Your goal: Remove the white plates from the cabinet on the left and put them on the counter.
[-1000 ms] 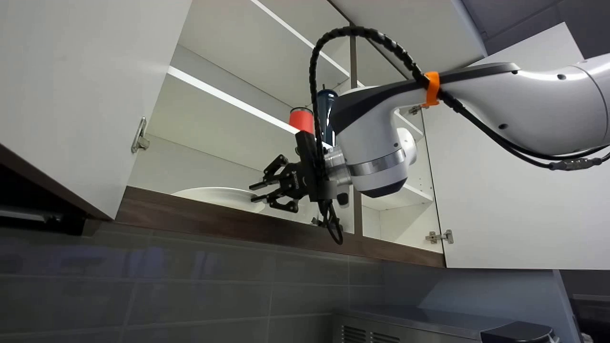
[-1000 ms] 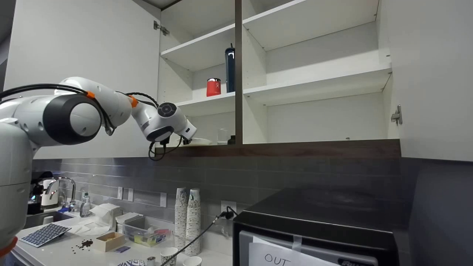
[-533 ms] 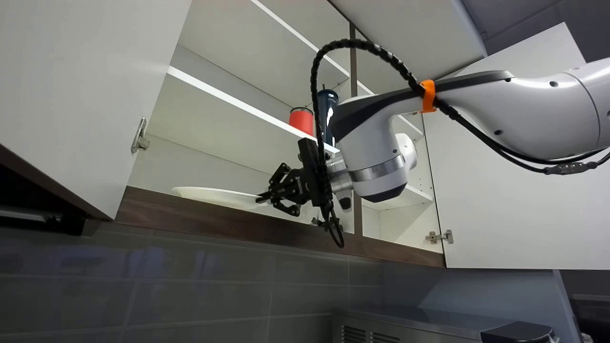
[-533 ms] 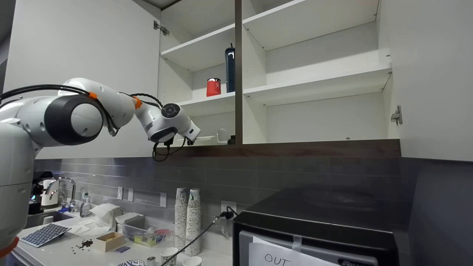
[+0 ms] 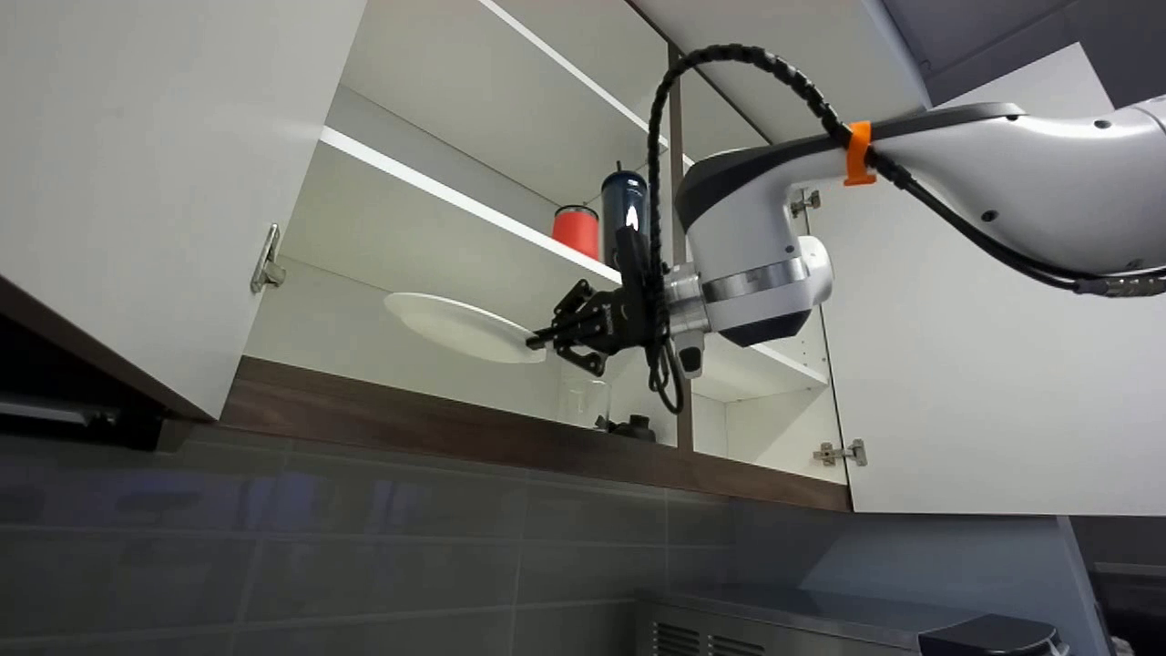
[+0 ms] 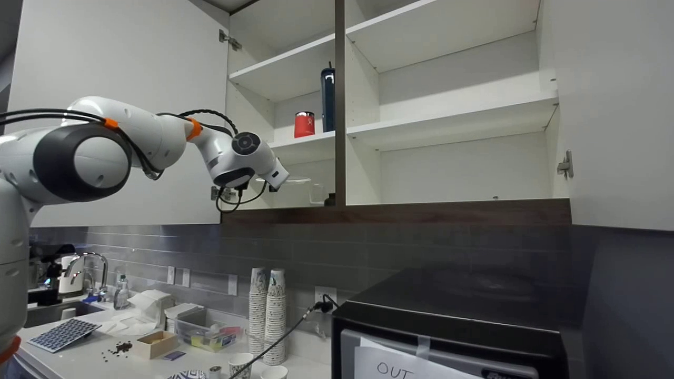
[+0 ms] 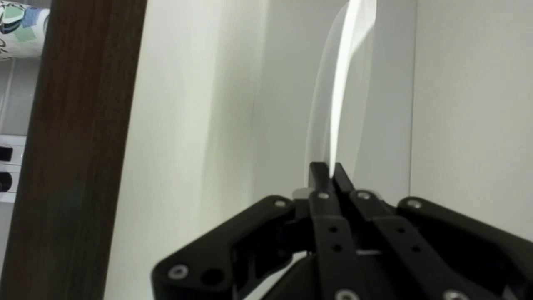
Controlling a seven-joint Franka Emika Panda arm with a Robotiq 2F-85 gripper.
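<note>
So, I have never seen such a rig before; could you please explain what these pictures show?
The machine is a mostly white robot arm ending in black jaws. Two pictures are taken from outside it, facing an open cabinet; the third is the wrist view, looking along the jaws. These are shut on the rim of a white plate, holding it in the air. Above, a red cup and a bottle stand on a shelf. Down on the counter are stacked cups, a clear bin and a box, among other things.
</note>
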